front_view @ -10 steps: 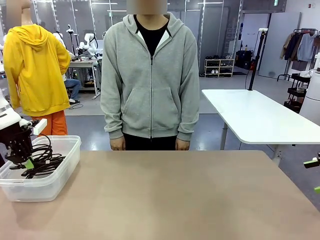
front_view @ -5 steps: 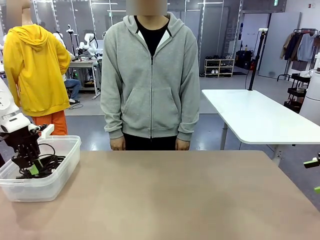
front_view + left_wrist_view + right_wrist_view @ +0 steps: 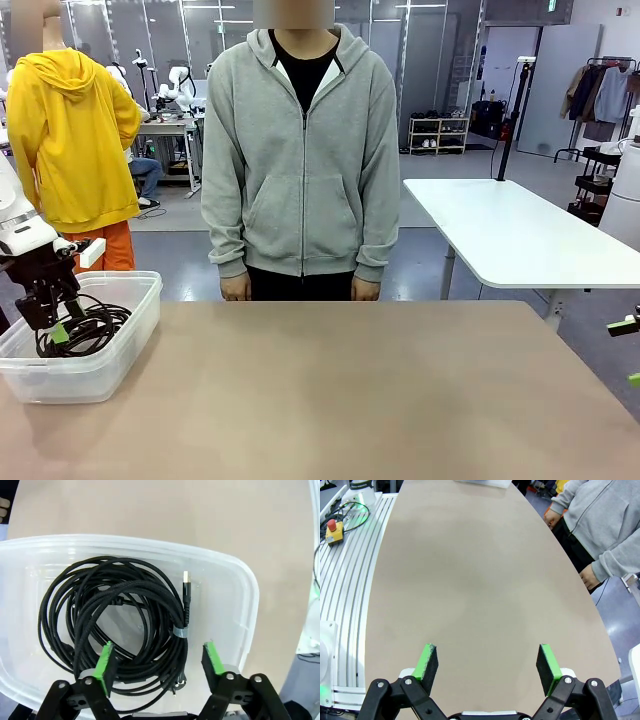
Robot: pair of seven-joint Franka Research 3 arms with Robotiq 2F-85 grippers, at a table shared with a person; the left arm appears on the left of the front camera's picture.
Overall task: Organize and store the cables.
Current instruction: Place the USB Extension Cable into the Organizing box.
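Several black cables [image 3: 125, 625] lie coiled together in a clear plastic bin [image 3: 240, 590]; one gold-tipped plug [image 3: 186, 577] points toward the bin's wall. My left gripper [image 3: 160, 660] hovers just above the coils, open, its green pads on either side of the bundle and holding nothing. In the front view that left gripper [image 3: 50, 325] stands inside the bin [image 3: 110, 365] at the table's left edge, over the cables [image 3: 95, 328]. At the table's right edge my right gripper [image 3: 632, 350] is open, and in its own view the right gripper [image 3: 485, 667] has only bare tabletop between its pads.
A person in a grey hoodie [image 3: 300, 160] stands at the far side with both hands down; one hand [image 3: 590, 577] hangs by the table edge. The brown table [image 3: 350, 400] stretches between the bin and my right gripper. A white rail with an emergency button [image 3: 335, 530] runs alongside.
My left gripper has opened and let go of the cables, which now rest lower in the bin; it has also shifted slightly sideways. The right arm has stayed still.
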